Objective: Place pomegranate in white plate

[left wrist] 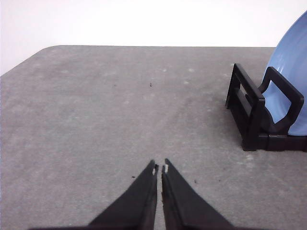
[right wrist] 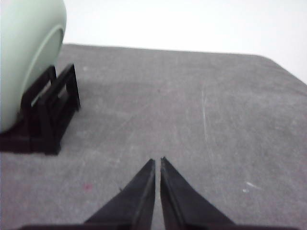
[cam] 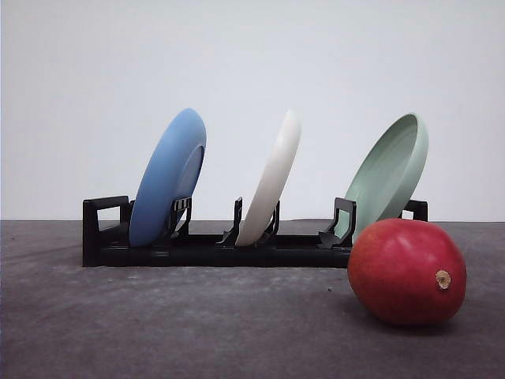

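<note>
No brand, label or writing can be read on any object.

In the front view, a black rack (cam: 213, 241) stands across the far part of the grey table (cam: 158, 324) and holds three plates on edge, all tilted to the right: a blue plate (cam: 167, 178) at the left, the white plate (cam: 271, 180) in the middle, and a pale green plate (cam: 387, 175) at the right. The pomegranate (cam: 408, 271) lies on the table near the camera, at the right, in front of the rack's right end and the green plate, its tan stem scar facing right.

The left wrist view shows the left gripper (left wrist: 159, 167) over bare table, its fingers pressed together with nothing between them, beside the rack's left end and the blue plate's edge.

The right wrist view shows the right gripper (right wrist: 157, 161), fingers likewise together and empty, with the rack's right end and the green plate nearby.
</note>
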